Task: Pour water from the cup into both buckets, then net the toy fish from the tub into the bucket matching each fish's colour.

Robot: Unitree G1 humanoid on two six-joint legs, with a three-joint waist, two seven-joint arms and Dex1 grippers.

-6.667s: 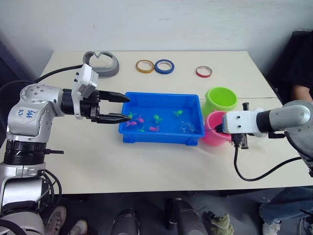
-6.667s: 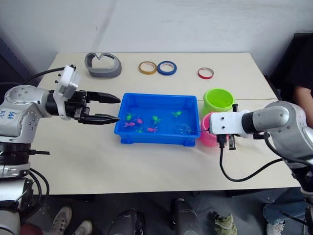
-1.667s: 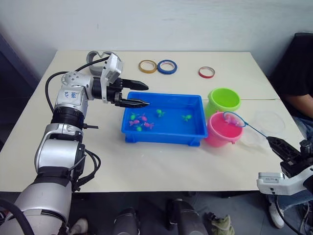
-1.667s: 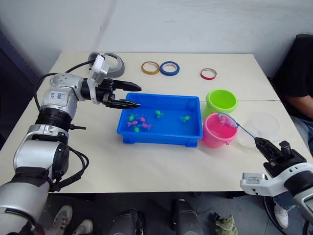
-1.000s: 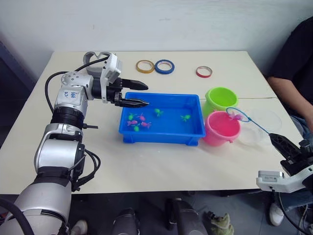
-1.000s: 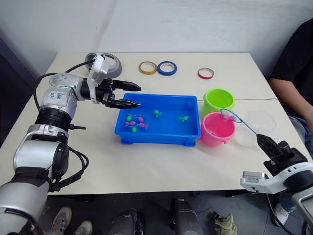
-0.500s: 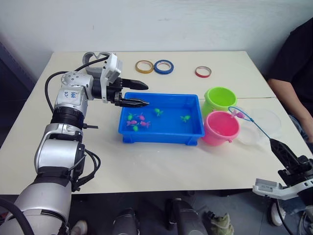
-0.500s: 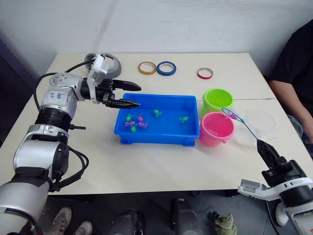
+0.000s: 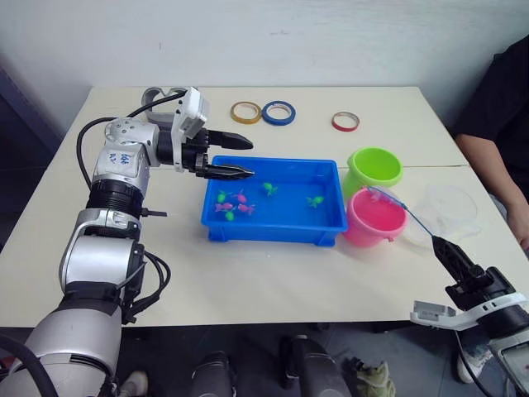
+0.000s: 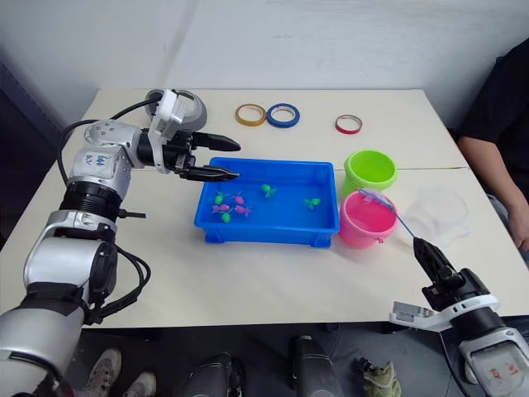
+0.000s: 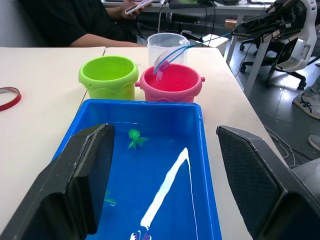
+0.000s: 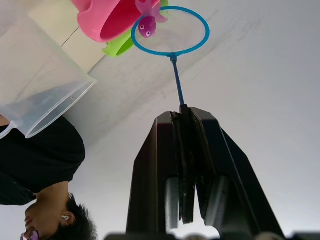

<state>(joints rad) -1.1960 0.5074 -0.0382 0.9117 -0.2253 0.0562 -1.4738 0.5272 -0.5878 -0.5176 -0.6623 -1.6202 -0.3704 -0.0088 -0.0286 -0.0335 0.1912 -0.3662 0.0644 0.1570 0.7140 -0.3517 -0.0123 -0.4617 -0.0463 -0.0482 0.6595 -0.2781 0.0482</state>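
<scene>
The pale matte table [image 9: 273, 273] carries it all; on it sits the tub [image 9: 273, 229], a shallow glossy blue rectangle with a flanged rim, water glinting inside, tiny green and pink toy fish [image 9: 234, 203] scattered in its left half and two green ones further right; beside its right end stand the two round buckets, the lime green bucket [image 9: 374, 168] behind, the pink bucket [image 9: 373, 217] in front, touching or nearly so, both smooth plastic with rolled rims; just right of them the cup [image 9: 449, 208], wide, clear and colourless; the left gripper [image 9: 235, 156] hangs over the tub's far left corner, its black ridged fingers spread apart and holding nothing; the right gripper [image 10: 430, 259], well above the table's near right, has its fingers pressed together on the thin blue wire handle of the net [image 12: 170, 31]; the net's round hoop hovers over the pink bucket, one pink fish [image 12: 147, 22] clinging at the hoop's rim.
</scene>
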